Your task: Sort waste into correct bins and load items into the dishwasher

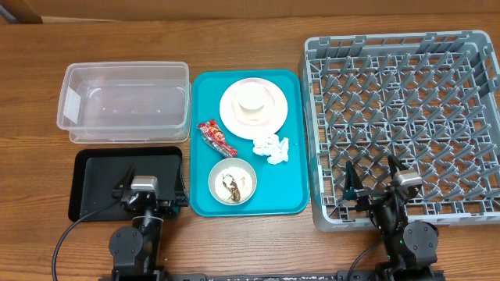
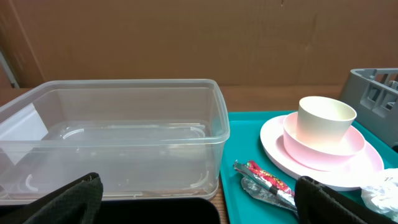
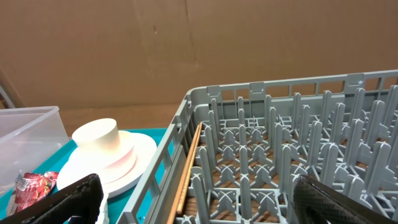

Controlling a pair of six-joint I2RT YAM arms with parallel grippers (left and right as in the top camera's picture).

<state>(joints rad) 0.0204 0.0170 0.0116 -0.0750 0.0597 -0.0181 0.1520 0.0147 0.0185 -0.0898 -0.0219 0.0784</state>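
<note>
wrapper: the little red snack wrapper (image 1: 216, 138) lies flat on the teal tray (image 1: 291, 187), just left of the napkin. It's probably featherweight, crinkly and slick, so a low pinch across its narrow middle looks best.
napkin: the crumpled white napkin (image 1: 272, 148) sits between the plate and the scrap bowl. It's soft and squashy, so any raised fold would do.
scraps: whitish bits with some brown sit inside the small bowl (image 1: 232, 181) at the tray's near end. Loose stuff like that is likely easier to tip out than to pick. A grip on the bowl's rim makes sense.
plate stack: the plate (image 1: 254, 105) carries a pink bowl (image 2: 323, 142) with a cream cup (image 2: 326, 117) in it. All three look hard, smooth and probably slippery, so the cup comes off first, by its wall.
bins: the clear tub (image 1: 125, 101) and the black tray (image 1: 94, 183) are left of the teal tray, with nothing in them.
dishwasher: the grey rack (image 1: 406, 117) is on the right, with no dishes in it yet.
left gripper (image 1: 150, 190): jaws spread wide, holding nothing, over the black tray.
right gripper (image 1: 372, 178): also gaping and empty, over the rack's near edge.
surface: a wooden table (image 1: 250, 250), flat and uncluttered apart from these things.
room: a brown cardboard wall (image 2: 186, 37) stands behind everything.
</note>
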